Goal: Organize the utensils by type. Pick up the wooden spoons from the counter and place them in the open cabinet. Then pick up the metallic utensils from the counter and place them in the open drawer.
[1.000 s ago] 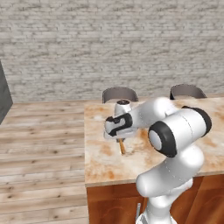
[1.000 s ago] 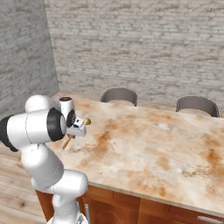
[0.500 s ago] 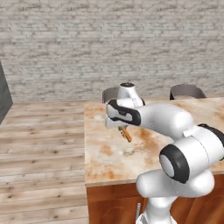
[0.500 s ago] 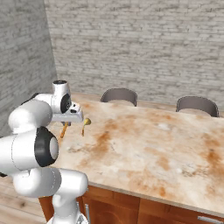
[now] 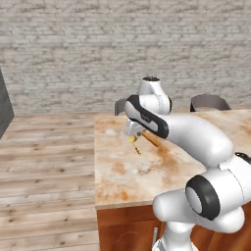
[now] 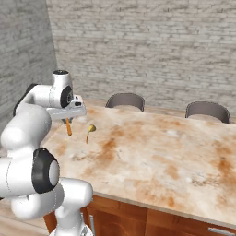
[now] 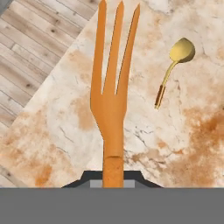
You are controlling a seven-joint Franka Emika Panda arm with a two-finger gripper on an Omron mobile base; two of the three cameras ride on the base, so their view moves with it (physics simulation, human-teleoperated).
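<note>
The wooden fork (image 7: 113, 83) sits clamped by its handle in the pincer (image 7: 113, 176), whose jaws are closed tight on it. Its long axis lies crosswise to the way the gripper points, three tines leading away from the hand. It is carried above the counter (image 6: 152, 156), near the corner by the wood floor (image 5: 44, 162), not resting on the stone. In the right base view the fork (image 6: 68, 126) is held about level below the hand, tines pointing away from the camera.

Just beside it, apart from the tines, the small gold spoon (image 7: 174, 70) lies flat on the counter, bowl away from the hand and its dark handle end pointing back towards it.

The coming move, as I judge it, is a carry to the open cabinet, so what matters is that the fork juts out beyond the fingers.

The hand view gives the tines and the grip plainly. The left base view shows the fork (image 5: 149, 139) only as a slanted orange stick, probably partly hidden by the arm.
</note>
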